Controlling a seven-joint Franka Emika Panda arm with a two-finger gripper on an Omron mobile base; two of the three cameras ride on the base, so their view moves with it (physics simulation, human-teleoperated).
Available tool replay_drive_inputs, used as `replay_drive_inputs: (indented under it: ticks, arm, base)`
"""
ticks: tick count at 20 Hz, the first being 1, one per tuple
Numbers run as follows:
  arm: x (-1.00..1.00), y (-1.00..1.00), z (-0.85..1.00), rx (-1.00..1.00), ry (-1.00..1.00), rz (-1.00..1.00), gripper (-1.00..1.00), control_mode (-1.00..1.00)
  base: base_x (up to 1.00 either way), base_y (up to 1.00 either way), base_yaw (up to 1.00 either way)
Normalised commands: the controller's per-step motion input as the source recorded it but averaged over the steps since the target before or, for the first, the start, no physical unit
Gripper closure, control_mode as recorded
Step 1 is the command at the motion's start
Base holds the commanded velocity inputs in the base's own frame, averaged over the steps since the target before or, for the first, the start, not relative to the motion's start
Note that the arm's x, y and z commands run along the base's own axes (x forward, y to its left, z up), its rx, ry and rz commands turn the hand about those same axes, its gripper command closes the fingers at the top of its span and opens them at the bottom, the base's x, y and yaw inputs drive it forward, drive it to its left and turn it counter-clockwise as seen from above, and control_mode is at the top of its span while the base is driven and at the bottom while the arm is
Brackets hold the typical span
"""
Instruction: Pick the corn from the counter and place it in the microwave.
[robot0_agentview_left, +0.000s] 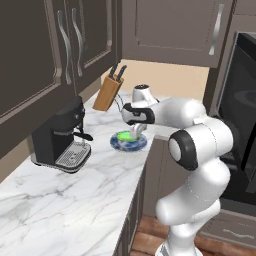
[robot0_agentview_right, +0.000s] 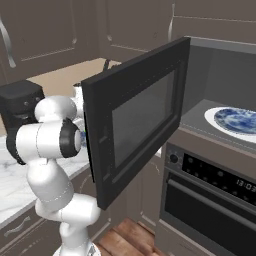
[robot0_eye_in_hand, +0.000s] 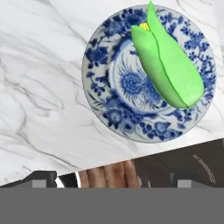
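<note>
The corn (robot0_eye_in_hand: 168, 65), a bright green husked ear with a yellow tip, lies on a blue patterned plate (robot0_eye_in_hand: 105, 83) on the white marble counter (robot0_agentview_left: 75, 200). My gripper (robot0_agentview_left: 135, 132) hangs just above the plate and points down at it. In the hand view the gripper (robot0_eye_in_hand: 111, 181) is open: its dark fingertips (robot0_eye_in_hand: 41, 178) stand far apart at the bottom edge with nothing between them, and the corn lies beyond them. The microwave (robot0_agentview_right: 220, 70) stands with its dark glass door (robot0_agentview_right: 140, 115) swung wide open. Inside it a second blue plate (robot0_agentview_right: 237, 120) rests on the white turntable (robot0_agentview_right: 211, 115).
A black coffee machine (robot0_agentview_left: 60, 135) stands left of the plate and a wooden knife block (robot0_agentview_left: 107, 92) behind it. The plate lies near the counter's right edge (robot0_agentview_left: 145, 165). An oven with a digital clock (robot0_agentview_right: 210, 185) sits under the microwave. Dark wall cabinets (robot0_agentview_left: 75, 40) hang above.
</note>
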Motion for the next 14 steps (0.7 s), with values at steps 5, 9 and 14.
replay_drive_inputs:
  ticks: [5, 9, 14]
  arm:
    - [0.29, 0.09, -0.23, -0.02, 0.00, 0.11, -1.00, -1.00]
    - [0.45, 0.05, -0.19, 0.00, 0.00, 0.09, -1.00, -1.00]
    - [0.40, 0.01, -0.23, 0.00, 0.00, 0.09, -1.00, -1.00]
  base:
    - [0.00, 0.00, 0.00]
    - [0.00, 0.00, 0.00]
    - [0.00, 0.00, 0.00]
